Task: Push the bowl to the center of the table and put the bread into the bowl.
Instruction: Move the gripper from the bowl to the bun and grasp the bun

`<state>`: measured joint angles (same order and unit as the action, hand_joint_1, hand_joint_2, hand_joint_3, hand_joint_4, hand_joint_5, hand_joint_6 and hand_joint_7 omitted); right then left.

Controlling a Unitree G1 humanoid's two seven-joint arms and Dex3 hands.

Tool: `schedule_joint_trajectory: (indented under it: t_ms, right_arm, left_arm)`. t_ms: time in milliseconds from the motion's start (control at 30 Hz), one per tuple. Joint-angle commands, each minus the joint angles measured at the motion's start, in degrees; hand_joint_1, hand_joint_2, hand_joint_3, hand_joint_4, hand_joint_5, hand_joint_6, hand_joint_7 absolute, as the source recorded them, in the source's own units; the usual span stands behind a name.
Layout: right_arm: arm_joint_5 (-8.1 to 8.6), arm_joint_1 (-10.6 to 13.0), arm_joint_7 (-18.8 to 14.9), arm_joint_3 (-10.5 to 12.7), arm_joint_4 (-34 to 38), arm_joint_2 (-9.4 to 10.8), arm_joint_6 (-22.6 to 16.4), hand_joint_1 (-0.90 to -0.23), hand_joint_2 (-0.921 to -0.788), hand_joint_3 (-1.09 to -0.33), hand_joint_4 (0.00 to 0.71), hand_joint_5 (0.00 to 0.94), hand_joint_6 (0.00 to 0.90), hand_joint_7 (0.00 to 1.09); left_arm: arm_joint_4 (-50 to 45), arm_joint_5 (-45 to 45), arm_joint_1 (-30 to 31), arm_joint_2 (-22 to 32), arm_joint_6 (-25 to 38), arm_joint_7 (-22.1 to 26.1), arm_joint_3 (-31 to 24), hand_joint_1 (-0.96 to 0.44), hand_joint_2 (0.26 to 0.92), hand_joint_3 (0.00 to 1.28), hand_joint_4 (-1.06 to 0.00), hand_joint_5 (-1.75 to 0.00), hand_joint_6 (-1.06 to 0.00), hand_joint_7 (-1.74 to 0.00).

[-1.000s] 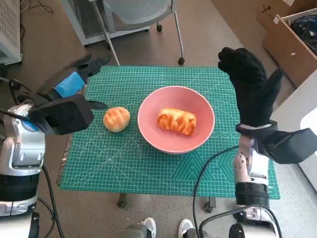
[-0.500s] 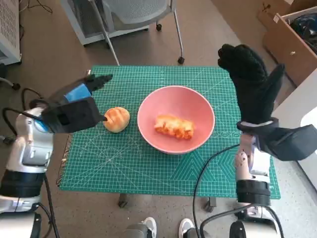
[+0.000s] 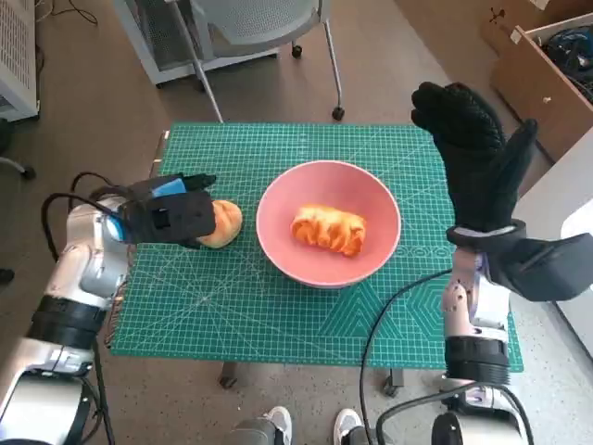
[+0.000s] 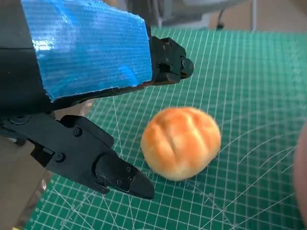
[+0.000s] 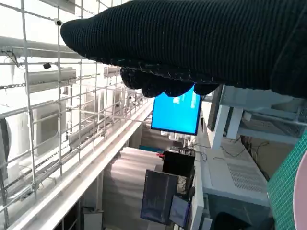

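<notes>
A pink bowl (image 3: 278,236) stands near the middle of the green cutting mat (image 3: 278,306), with a long glazed bread (image 3: 328,229) lying inside it. A round bun (image 3: 223,222) (image 4: 181,142) lies on the mat just left of the bowl. My left hand (image 3: 172,215) (image 4: 81,62) is low on the bun's left side, fingers apart around it; the left wrist view shows gaps between fingers and bun. My right hand (image 3: 476,162) is raised above the mat's right edge, fingers spread, holding nothing.
An office chair base (image 3: 269,46) stands beyond the table's far edge. A cardboard box (image 3: 547,65) sits at the upper right. Someone's shoes (image 3: 306,428) show below the table's near edge. The right wrist view looks at a blue screen (image 5: 177,112) and shelving.
My left hand has dropped and moved right, from above the mat's left edge down to the bun. The bread in the bowl stayed in place. My right hand has stayed raised.
</notes>
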<state>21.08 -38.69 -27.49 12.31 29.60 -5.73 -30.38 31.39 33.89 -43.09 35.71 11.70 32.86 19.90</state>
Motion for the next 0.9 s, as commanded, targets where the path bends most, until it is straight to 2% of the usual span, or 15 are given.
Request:
schedule_joint_trajectory:
  t_ms: [33, 233, 467, 733, 800, 833, 867, 900]
  right_arm:
    - [-0.32, 1.0, 0.3, 0.0, 0.2, -0.1, 0.2, -0.532, -0.921, -0.584, 0.333, 0.001, 0.212, 0.42]
    - [-0.67, 1.0, 0.5, -0.1, 0.3, -0.1, -0.2, -0.532, -0.921, -0.585, 0.337, 0.003, 0.209, 0.41]
    - [-0.82, 0.9, 0.4, 0.0, 0.8, 0.0, -0.7, -0.532, -0.921, -0.585, 0.339, 0.003, 0.209, 0.41]
    - [-0.77, 1.1, 0.5, 0.1, 0.7, 0.1, -0.7, -0.532, -0.921, -0.583, 0.340, 0.003, 0.210, 0.41]
    - [-0.77, 1.2, 0.5, 0.1, 0.5, 0.1, -0.7, -0.532, -0.921, -0.583, 0.340, 0.003, 0.210, 0.41]
    - [-0.71, 1.3, 0.4, 0.1, 0.5, 0.0, -0.7, -0.531, -0.921, -0.583, 0.340, 0.003, 0.210, 0.41]
    - [-0.68, 1.3, 0.4, 0.2, 0.5, 0.0, -0.7, -0.531, -0.921, -0.584, 0.339, 0.003, 0.210, 0.41]
    - [-0.64, 1.3, 0.3, 0.2, 0.4, 0.0, -0.8, -0.531, -0.921, -0.584, 0.339, 0.002, 0.210, 0.41]
  left_arm:
    - [4.9, 2.3, -2.5, -2.1, -0.7, -2.1, 2.7, -0.17, 0.741, 0.00, 0.00, 0.00, -0.19, -0.01]
    - [11.1, 4.1, -4.3, -4.7, -2.4, -5.6, 5.2, -0.17, 0.743, 0.00, -0.01, 0.00, -0.19, -0.01]
    - [19.3, 4.3, -5.6, -8.2, -6.6, -13.5, 6.1, -0.15, 0.778, 0.02, -0.09, -0.03, -0.25, -0.03]
    - [25.0, 3.8, -5.4, -10.3, -12.8, -20.8, 6.5, -0.02, 0.838, 0.03, -0.35, -0.05, -0.41, -0.05]
    - [25.7, 4.1, -5.4, -10.6, -13.8, -22.3, 6.8, 0.02, 0.859, 0.03, -0.48, -0.09, -0.52, -0.09]
    - [25.9, 4.4, -5.4, -10.5, -14.4, -23.2, 7.0, 0.03, 0.864, 0.03, -0.51, -0.10, -0.54, -0.10]
    - [26.0, 4.6, -5.5, -10.4, -14.9, -23.8, 7.1, 0.02, 0.884, 0.07, -0.56, -0.53, -0.53, -0.50]
    - [25.9, 4.8, -5.5, -10.1, -15.5, -24.4, 7.2, 0.01, 0.897, 0.11, -0.58, -0.81, -0.51, -0.77]
